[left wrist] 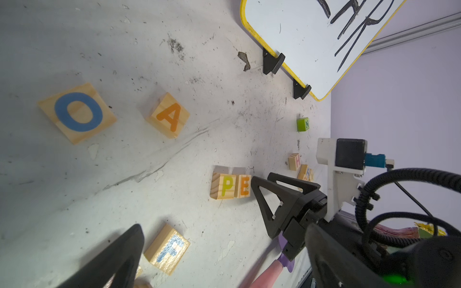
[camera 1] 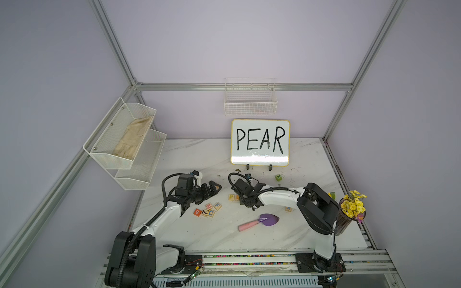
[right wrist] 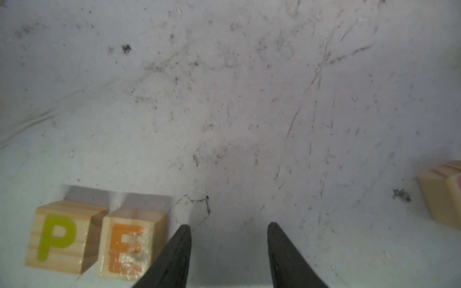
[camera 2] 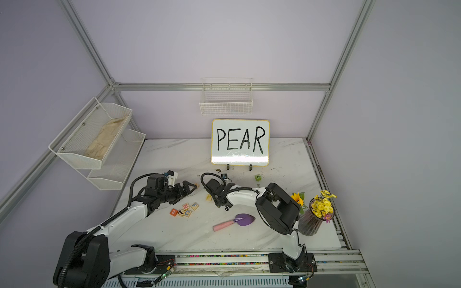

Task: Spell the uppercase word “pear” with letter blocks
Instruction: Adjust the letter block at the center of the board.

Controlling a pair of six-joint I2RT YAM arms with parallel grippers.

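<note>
**P and E paired up, right gripper waiting empty beside the E**

The P block (right wrist: 57, 237) and the E block (right wrist: 129, 245) are sitting side by side near the middle of the worktop (camera 1: 199, 154), with no clear gap between them. P is lying to the robot's left of E. They are well in front of the whiteboard (camera 1: 260, 142), which is standing at the far edge with PEAR written on it.

The right gripper (right wrist: 228, 229) is hanging low just beside the E block. Its jaws are standing partly apart with only bare marble between them, so it is gripping nothing. One of its fingers (right wrist: 178, 249) is sitting right next to the block's side, though I cannot tell whether it is touching.

The left gripper (camera 1: 214, 187) is reaching in left of the middle, its jaws spread wide and carrying nothing. In its wrist view the A block (left wrist: 169, 116) is lying askew with its orange letter showing. It is well apart from the P and E pair, and a blue O block (left wrist: 77, 113) is lying near it.

The R block (left wrist: 308, 172) seems to be huddling with an H block (left wrist: 294, 161) beyond the right gripper, towards the right edge, but it is too small to read for certain.

An F block (camera 1: 217, 206) and an orange B cube (camera 1: 197, 212) are clustering with other blocks nearer the left edge. A green N cube (camera 1: 278, 177) is sitting near the whiteboard's foot. The purple trowel (camera 1: 259, 222) is lying towards the near edge, and a vase of yellow flowers (camera 1: 349, 212) is standing at the right edge.
</note>
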